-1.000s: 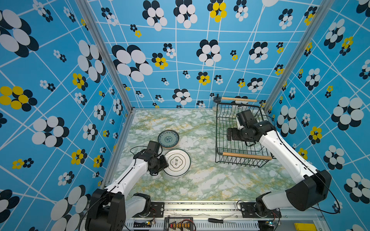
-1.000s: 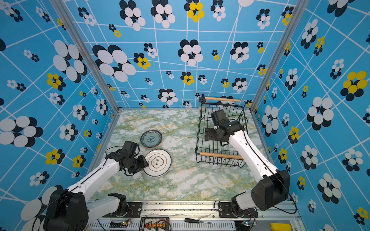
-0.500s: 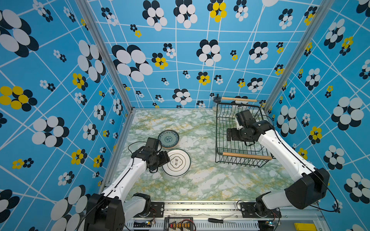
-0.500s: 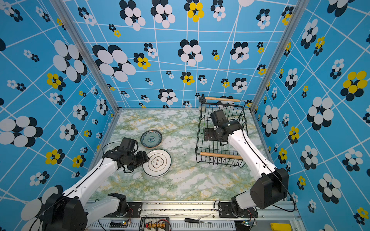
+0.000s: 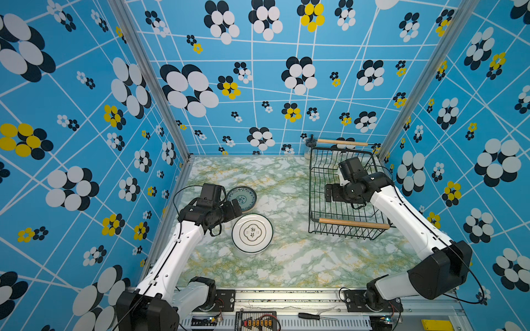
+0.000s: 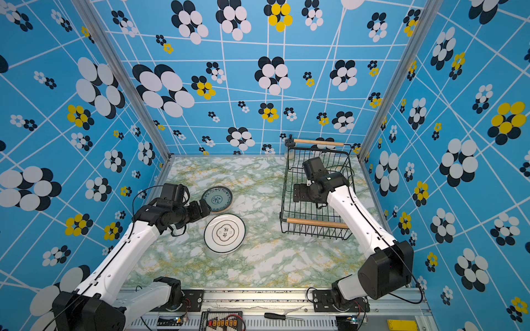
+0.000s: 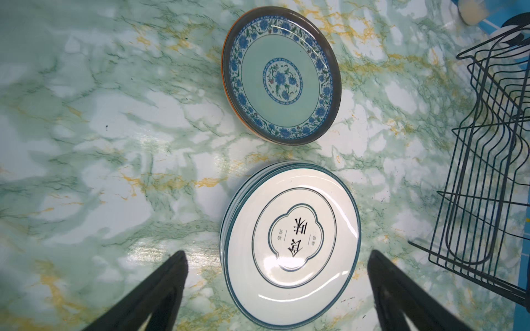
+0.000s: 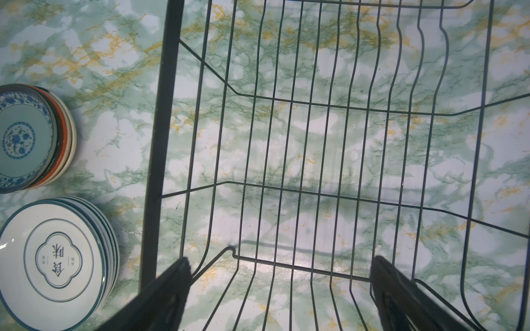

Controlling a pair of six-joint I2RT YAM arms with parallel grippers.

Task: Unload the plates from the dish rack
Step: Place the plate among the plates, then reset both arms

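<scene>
Since a second ago the left arm has drawn back a little from the rim of the white plates (image 5: 252, 233), and the left jaws, then closer together at that rim, now stand wide apart with nothing between them. The right arm has hardly shifted. Its jaws are also spread and empty, hanging over the dish rack (image 8: 156, 143), whose wires show only bare worktop (image 5: 286, 258) through them in the right wrist view. Every plate in sight is already out. The white, teal-rimmed ones lie in a slightly fanned stack (image 7: 289, 246) on the worktop. Just beside it is a smaller pile (image 8: 25, 137), with a blue-patterned plate on top and black, orange and cream edges showing beneath. Both stacks are well apart from the rack, which stands at the right rear near the wall. These look like glazed ceramic: stiff, smooth enough to slip, likely to chip on a knock, and heavy as a whole stack. The sensible hold is on the raised rim of the top plate only, one finger over the lip and one under. The fanned edges leave room for that on the white stack. Lift it level so nothing slides. Pushing a stack from the side risks scattering it.
</scene>
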